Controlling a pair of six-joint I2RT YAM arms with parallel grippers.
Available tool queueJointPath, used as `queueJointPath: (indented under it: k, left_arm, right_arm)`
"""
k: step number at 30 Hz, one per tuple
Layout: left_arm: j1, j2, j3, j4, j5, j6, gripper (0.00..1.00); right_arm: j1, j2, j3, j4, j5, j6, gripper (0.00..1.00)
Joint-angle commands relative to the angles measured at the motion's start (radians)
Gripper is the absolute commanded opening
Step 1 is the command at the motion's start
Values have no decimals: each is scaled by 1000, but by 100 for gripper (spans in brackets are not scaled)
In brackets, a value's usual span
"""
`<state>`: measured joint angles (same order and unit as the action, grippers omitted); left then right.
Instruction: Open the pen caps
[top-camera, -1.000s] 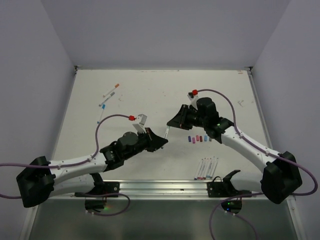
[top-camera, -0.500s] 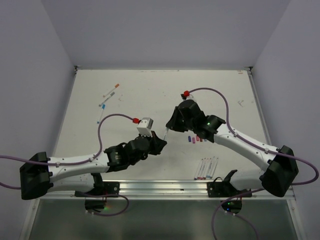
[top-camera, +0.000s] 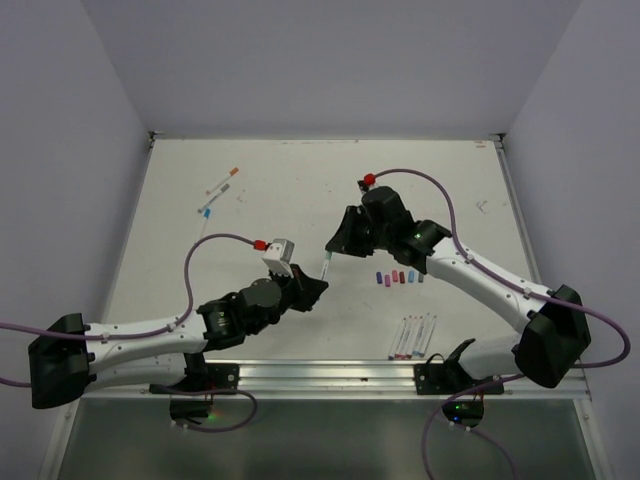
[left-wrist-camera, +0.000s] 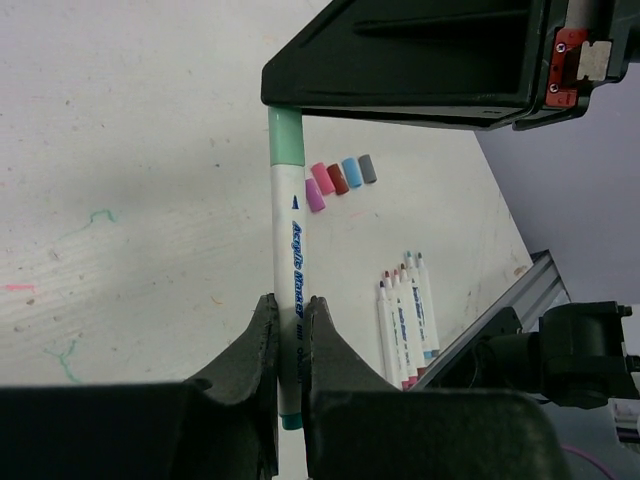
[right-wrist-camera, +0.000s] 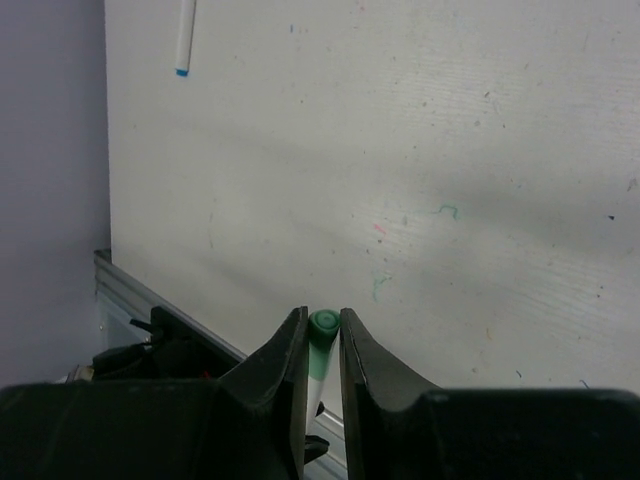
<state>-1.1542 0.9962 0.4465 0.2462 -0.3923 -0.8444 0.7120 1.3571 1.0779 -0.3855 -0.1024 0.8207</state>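
Step in hand: pulling the cap off 1 pen held in the air between the 2 arms, near the middle of the overhead view.
Marker pen (left-wrist-camera: 290, 230): white barrel with blue lettering, running straight from the left hand up to the right hand, clear of the bench (top-camera: 300, 190).
Green cap (left-wrist-camera: 286, 128): on the pen's far end and seated against the barrel; no gap shows, so I judge it not yet off.
Left hand (left-wrist-camera: 290, 305): closed tight on the barrel near its lower end, with a short teal-tipped stub poking out below the fingers. It looks to serve as the anchor.
Right hand (right-wrist-camera: 321, 318): pinched on the cap alone, jaws only cap-wide, looking down the cap's end face. Gripping just the cap lets a straight pull along the pen's axis separate it.
Why opposed: the 2 hands face each other along 1 line, so the pull loads neither grip sideways.
Loose caps (top-camera: 398, 277): 6 in a row on the bench, right of centre, below the right arm.
Uncapped pens (top-camera: 413, 335): bundled side by side at lower right, near the rail.
Capped pens (top-camera: 222, 181): 3 lying at upper left, caps on, well apart from both hands.
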Motion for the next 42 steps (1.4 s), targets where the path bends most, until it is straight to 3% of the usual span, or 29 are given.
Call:
queueJointPath:
  k: [1,12,16,27,42]
  left_arm:
    - [-35,-19,38,2,96,25,0]
    - [-25,-16,64,-15,47,-10,0]
    - [-18,-18,78,-45,30,-16,0]
    - [40,-8,64,-45,61,-27,0]
    - [70,9,89,-1,124,-16,0]
  right_arm:
    - [-42,-3,-21,203,37,-49,21]
    - [-22,-19,-111,280,-8,-14,31]
    - [-20,-53,-147,301,1,-8,40]
    - [-20,-157,-243,363,-39,40,39]
    - [-17,-125,-269,433,-103,69,34]
